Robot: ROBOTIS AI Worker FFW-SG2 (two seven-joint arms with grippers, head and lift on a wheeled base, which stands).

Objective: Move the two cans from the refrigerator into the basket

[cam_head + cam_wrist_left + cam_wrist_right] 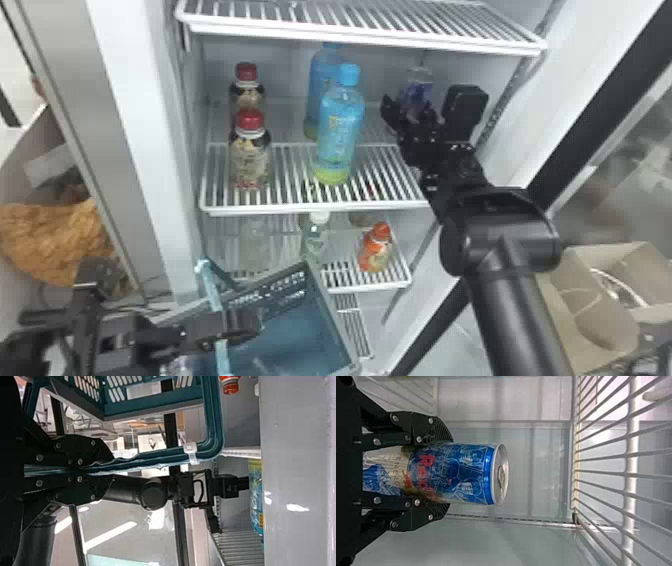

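Note:
In the head view my right gripper (pixel 408 109) is on the right side of the fridge's middle shelf, at a blue can (pixel 419 89). The right wrist view has my right gripper (pixel 448 473) shut on that can (pixel 466 474), a finger against each side and the silver top beyond the tips. My left gripper (pixel 239 324) is at the lower left, at the handle of the teal basket (pixel 334 322) in front of the fridge. From the left wrist, my left gripper (pixel 107 469) is shut on the basket's handle. I cannot make out a second can.
Blue bottles (pixel 341 125) and red-capped bottles (pixel 251 155) stand on the middle shelf (pixel 290 207). The upper shelf (pixel 360 39) spans above the right gripper. An orange bottle (pixel 375 250) stands below. A cardboard box (pixel 565 300) is at the right.

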